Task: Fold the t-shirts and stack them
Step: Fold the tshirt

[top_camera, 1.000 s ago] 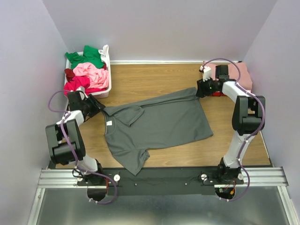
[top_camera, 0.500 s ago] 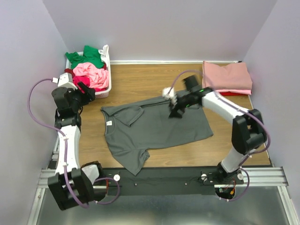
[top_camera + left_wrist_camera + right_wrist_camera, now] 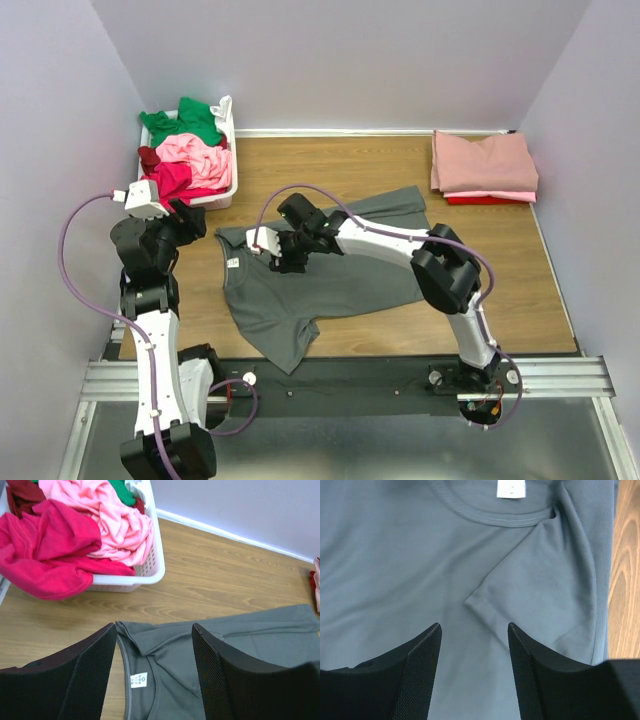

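A dark grey t-shirt (image 3: 350,275) lies spread on the wooden table, its left sleeve (image 3: 280,245) folded inward. My right gripper (image 3: 283,262) hovers open over that folded sleeve (image 3: 530,595), with nothing between its fingers (image 3: 427,655). My left gripper (image 3: 192,222) stands open just left of the shirt's shoulder, looking down at the collar and white label (image 3: 139,679). It is empty. Green (image 3: 185,120), light pink (image 3: 195,150) and magenta (image 3: 165,180) t-shirts fill the basket. A folded dusty rose shirt (image 3: 485,160) lies on a red one (image 3: 480,199) at the back right.
The white plastic basket (image 3: 232,165) stands at the back left against the wall, close to my left gripper. The right arm stretches across the grey shirt's upper half. Bare wood (image 3: 330,165) shows between basket and folded stack. Purple walls close in three sides.
The right gripper has swept from the shirt's far right corner across to its left sleeve. The left gripper has drawn back off the shirt's shoulder, toward the basket.
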Available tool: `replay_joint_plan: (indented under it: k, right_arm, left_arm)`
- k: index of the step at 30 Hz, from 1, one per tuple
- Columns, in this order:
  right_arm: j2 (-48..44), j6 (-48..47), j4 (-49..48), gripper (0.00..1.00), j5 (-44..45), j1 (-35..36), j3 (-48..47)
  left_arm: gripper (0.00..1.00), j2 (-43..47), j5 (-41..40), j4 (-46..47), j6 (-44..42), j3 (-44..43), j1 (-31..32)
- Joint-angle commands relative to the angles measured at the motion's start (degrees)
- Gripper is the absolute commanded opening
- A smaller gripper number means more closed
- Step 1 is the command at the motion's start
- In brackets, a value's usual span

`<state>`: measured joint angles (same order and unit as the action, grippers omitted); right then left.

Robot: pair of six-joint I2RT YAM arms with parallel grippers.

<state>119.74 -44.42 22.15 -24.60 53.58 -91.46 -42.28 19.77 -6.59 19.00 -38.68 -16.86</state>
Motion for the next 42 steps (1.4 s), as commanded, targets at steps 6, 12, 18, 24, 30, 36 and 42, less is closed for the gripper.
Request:
replay_joint_plan:
  k: [6, 12, 18, 24, 30, 36, 42]
  right_arm:
    - [6.9, 6.1, -1.5, 0.62, 7.7, 1.8, -6.6]
    - [9.3, 7.0, -1.5, 0.51, 7.4, 2.0, -7.8]
    - [8.8, 7.9, -1.3, 0.14, 6.1, 2.3, -7.4]
    - [3.0, 9.2, -1.2, 0.01, 5.3, 2.3, -5.5]
    - [0.4, 10.6, -1.0, 0.01, 4.0, 2.4, -4.3]
    - [-0.2, 11.5, -0.6, 0.01, 1.6, 2.5, -3.5]
    - [0.2, 12.0, -0.2, 0.01, 1.2, 3.1, -3.3]
  left_arm:
    - [0.69, 1.4, -1.2, 0.6, -1.3, 0.3, -0.3]
    - [0.69, 1.5, 0.1, 1.3, -1.1, 0.6, -0.3]
    - [0.69, 1.9, 0.2, 1.4, -1.2, 0.6, -0.2]
    - [0.69, 2.0, 0.0, 1.5, -1.0, 0.7, -0.2]
    - [0.69, 2.0, 0.2, 1.5, -1.1, 0.8, -0.2]
    - [0.68, 2.0, 0.1, 1.5, -0.9, 0.9, -0.1]
    - [0.68, 1.9, 0.1, 1.5, -1.1, 0.9, -0.1]
